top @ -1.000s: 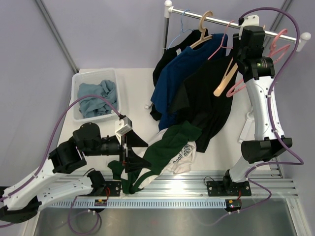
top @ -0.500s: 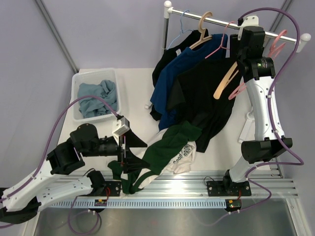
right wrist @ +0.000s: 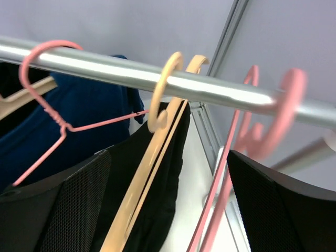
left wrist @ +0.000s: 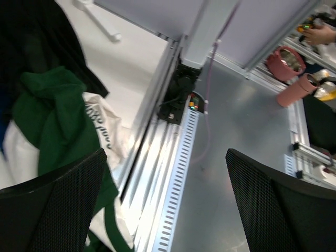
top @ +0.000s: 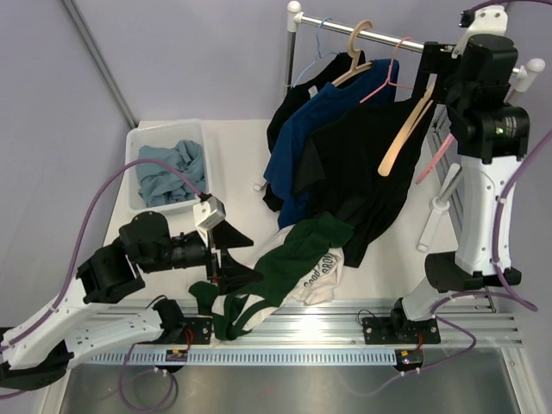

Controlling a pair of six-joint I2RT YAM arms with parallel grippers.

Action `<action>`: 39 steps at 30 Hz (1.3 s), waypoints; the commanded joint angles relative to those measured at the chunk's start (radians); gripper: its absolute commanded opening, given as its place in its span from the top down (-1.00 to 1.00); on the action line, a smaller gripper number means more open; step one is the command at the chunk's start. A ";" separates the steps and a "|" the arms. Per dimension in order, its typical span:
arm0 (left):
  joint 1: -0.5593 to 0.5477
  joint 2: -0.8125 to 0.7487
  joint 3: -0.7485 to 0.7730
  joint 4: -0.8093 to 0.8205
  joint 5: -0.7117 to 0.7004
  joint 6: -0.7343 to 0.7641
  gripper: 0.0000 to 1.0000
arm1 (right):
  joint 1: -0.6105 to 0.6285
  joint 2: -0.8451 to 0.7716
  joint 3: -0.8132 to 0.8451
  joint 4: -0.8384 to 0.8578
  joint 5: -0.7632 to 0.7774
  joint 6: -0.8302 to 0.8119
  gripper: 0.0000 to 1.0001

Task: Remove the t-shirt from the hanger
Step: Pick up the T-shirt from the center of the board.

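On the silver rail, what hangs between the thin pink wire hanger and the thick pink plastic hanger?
A bare pale wooden hanger hangs there, seen best in the right wrist view.

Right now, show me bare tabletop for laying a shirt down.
Free: the table between the bin and the blue shirt. Crowded: the near edge, where the green shirt and white shirt lie heaped beside the left gripper.

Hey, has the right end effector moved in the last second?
Yes. In the top view the right end effector has shifted right along the rail, toward its right end and away from the wooden hanger.
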 commanded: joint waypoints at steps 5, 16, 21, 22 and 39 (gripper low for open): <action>-0.001 0.177 0.125 -0.182 -0.442 0.096 -0.98 | -0.003 -0.232 -0.116 -0.102 -0.195 0.178 -0.99; 0.002 0.467 -0.076 0.046 -0.363 -0.080 -0.98 | 0.026 -0.609 -0.460 0.116 -0.607 0.304 -0.99; -0.004 0.605 -0.154 0.140 -0.377 -0.097 -0.98 | 0.047 -0.538 -0.336 0.036 -0.609 0.307 -0.99; -0.010 0.631 -0.157 0.147 -0.400 -0.097 -0.98 | 0.053 -0.495 -0.263 0.001 -0.599 0.301 -0.99; -0.052 0.892 -0.216 0.165 -0.590 -0.210 0.66 | 0.161 -0.505 -0.248 -0.010 -0.549 0.269 -0.99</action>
